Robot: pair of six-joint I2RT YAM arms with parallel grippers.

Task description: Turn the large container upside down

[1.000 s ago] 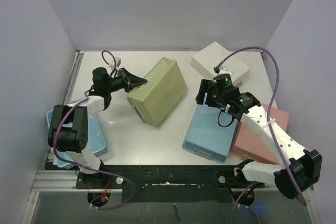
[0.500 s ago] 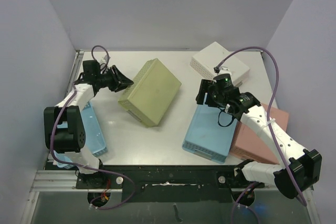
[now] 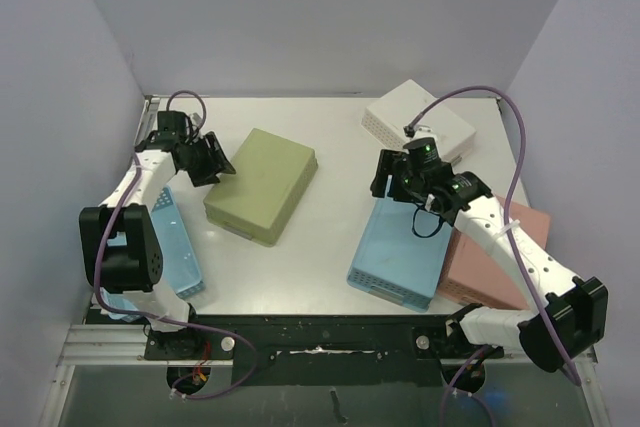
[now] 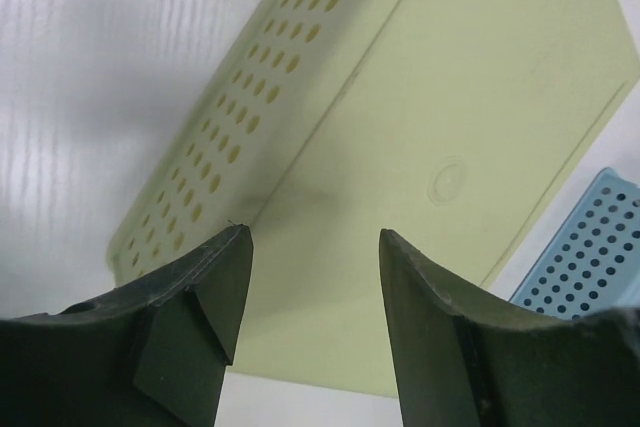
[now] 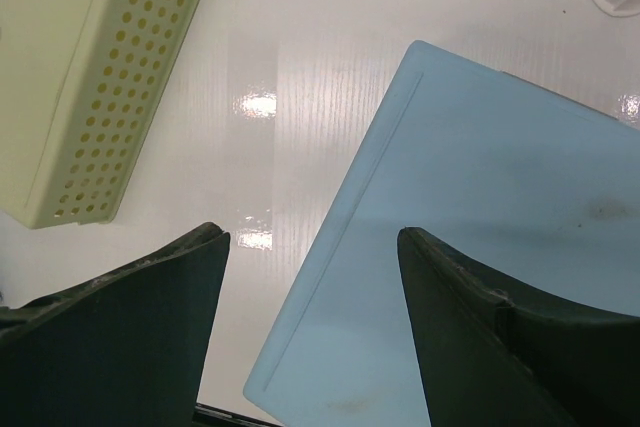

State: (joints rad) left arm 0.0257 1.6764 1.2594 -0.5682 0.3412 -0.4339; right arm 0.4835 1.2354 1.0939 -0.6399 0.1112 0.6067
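Tabletop (image 3: 330,277): white, glossy, walls on three sides.

Large container (image 3: 262,185): pale green with perforated sides, lying left of the tabletop's middle, toward the far-left corner. Its flat base faces up, and the left wrist view shows the round mould mark. The rim looks to be down on the tabletop. I judge the flip done, so the step in hand is getting clear of it cleanly.

Blue container (image 3: 398,245): base up toward the near-right corner, under the right arm. Not my concern here; leave it be.

Left gripper (image 4: 312,242): jaws spread wide with nothing between them. It hangs just beside the middle of the large container's left long side, and I see no contact.

Right gripper (image 5: 312,242): jaws wide and empty, above the blue container's left edge.

How I'd run it: raise the left arm straight up first, then pull back toward the left edge. That way no finger snags the perforated wall and drags or tips the large container. Keep the jaws parted throughout. I see no call to move the right arm.
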